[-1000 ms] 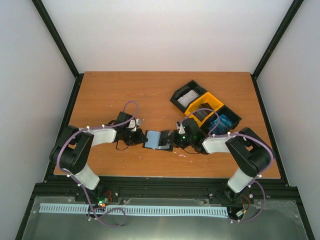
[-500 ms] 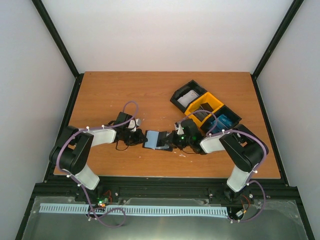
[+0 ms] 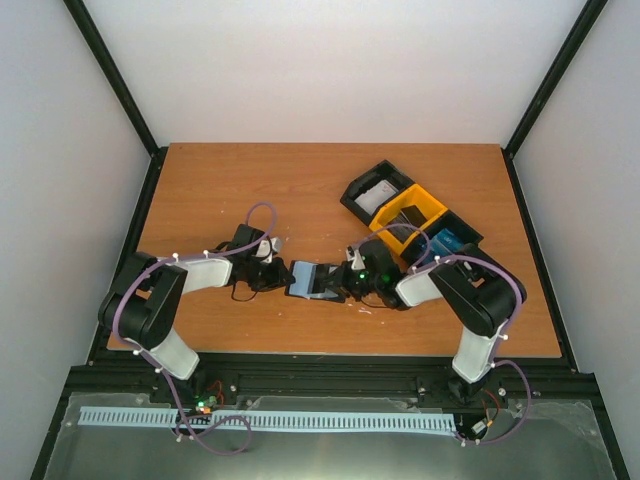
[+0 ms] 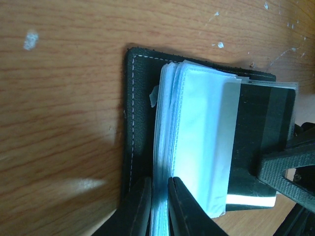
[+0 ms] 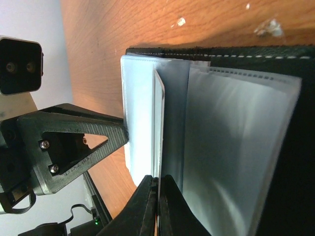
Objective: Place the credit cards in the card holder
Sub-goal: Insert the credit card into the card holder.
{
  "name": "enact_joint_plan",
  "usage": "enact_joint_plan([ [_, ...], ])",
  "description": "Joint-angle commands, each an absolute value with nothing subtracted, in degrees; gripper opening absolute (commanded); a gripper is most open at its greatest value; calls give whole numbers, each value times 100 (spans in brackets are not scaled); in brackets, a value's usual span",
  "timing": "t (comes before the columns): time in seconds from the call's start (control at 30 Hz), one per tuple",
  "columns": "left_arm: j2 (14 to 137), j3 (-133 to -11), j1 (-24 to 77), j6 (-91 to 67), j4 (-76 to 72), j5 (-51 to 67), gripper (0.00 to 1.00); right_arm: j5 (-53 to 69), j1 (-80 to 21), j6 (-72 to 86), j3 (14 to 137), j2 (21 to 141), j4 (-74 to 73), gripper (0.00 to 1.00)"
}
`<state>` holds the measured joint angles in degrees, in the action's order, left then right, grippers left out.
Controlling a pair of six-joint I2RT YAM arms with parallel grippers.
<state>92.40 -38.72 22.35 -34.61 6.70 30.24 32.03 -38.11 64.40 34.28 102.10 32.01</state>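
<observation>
right arm (image 3: 470, 290) slid left; right tool (image 5: 157, 189) pinches stiff, slick credit card (image 4: 261, 142); left tool (image 4: 158, 196) clamps floppy card holder (image 4: 140, 123) sleeves.

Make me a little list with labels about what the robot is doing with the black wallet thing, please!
card holder: lying open on the table
clear pockets: fanned up from the card holder
left gripper: pinching the clear pockets
right gripper: shut on a card
card: dark, one edge tucked among the clear pockets, not fully in
tray: behind the right arm, blue cards in one end
</observation>
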Motion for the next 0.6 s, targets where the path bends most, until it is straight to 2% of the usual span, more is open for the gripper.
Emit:
enact_joint_plan([
  [0.0, 9196, -3795, 2224, -3502, 760, 2892, 12, 3329, -3932, 6639, 3590, 10513, 3557, 4],
  [0.4, 9181, -3805, 2228, -3489, 764, 2891, 12, 3435, -3998, 6587, 3965, 10866, 3575, 10],
  [0.57, 9179, -3820, 2228, -3489, 773, 2874, 12, 3321, -4042, 6577, 3901, 10753, 3536, 25],
])
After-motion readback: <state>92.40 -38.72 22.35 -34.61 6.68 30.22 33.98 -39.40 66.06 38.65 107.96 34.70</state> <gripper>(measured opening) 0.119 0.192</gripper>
